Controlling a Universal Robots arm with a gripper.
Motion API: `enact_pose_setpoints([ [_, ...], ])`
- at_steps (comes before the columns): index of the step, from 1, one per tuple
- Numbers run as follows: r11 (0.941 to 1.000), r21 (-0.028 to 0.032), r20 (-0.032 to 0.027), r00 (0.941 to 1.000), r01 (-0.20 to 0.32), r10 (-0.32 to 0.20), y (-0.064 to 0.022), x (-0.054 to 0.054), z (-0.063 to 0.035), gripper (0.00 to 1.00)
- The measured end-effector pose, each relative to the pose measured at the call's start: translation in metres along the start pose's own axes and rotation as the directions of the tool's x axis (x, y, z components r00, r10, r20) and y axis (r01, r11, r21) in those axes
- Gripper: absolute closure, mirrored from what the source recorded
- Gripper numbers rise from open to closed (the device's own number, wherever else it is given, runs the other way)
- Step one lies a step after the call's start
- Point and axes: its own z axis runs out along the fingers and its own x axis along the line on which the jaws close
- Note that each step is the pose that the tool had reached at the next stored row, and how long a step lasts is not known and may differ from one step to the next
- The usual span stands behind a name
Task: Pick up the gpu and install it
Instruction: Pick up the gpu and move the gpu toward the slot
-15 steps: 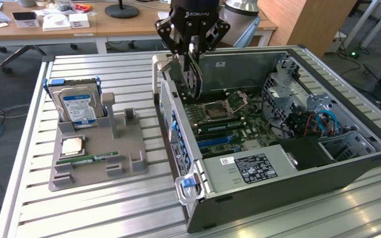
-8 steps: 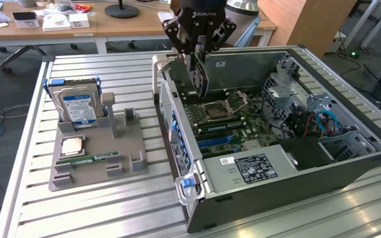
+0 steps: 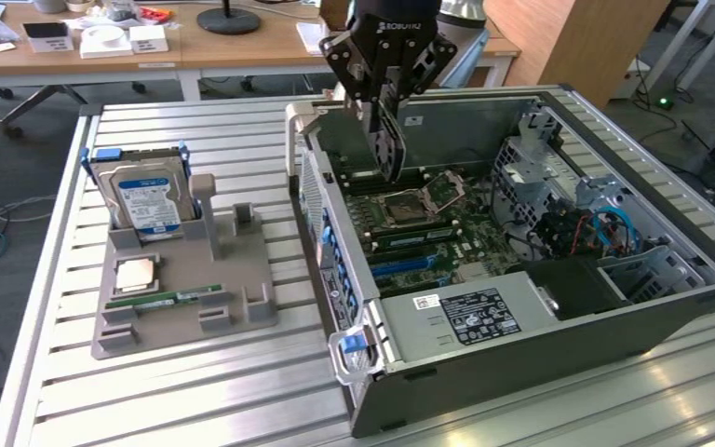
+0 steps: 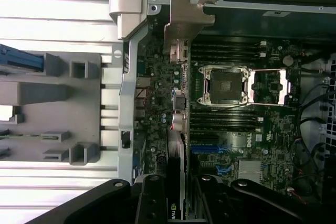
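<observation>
In the exterior view my gripper hangs over the far left corner of the open computer case, shut on the gpu. The gpu is a thin dark card held on edge, its lower end well above the motherboard. The wrist view looks down the card: my fingers clamp the gpu from both sides. Its silver end bracket sits near the case's rear wall, above the board's slots and beside the empty CPU socket.
A grey parts holder stands on the slatted metal table at the exterior view's left. It carries a hard drive with a blue label, a CPU and a RAM stick. Cables and a drive cage fill the case's right side.
</observation>
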Motion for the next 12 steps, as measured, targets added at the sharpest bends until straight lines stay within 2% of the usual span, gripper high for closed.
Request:
enact_pose_setpoints([
  [2,1.0,-0.0001,0.0001,1.0,0.0,0.0,-0.0001,-0.004,0.0001,0.74],
  [3,1.0,0.0,0.0001,1.0,0.0,0.0,-0.0001,-0.014,0.0004,0.74],
  [4,1.0,0.0,0.0001,1.0,0.0,0.0,-0.0002,-0.018,0.0004,0.74],
  [12,1.0,-0.0001,0.0,1.0,0.0,0.0,-0.0002,-0.02,0.0005,0.74],
])
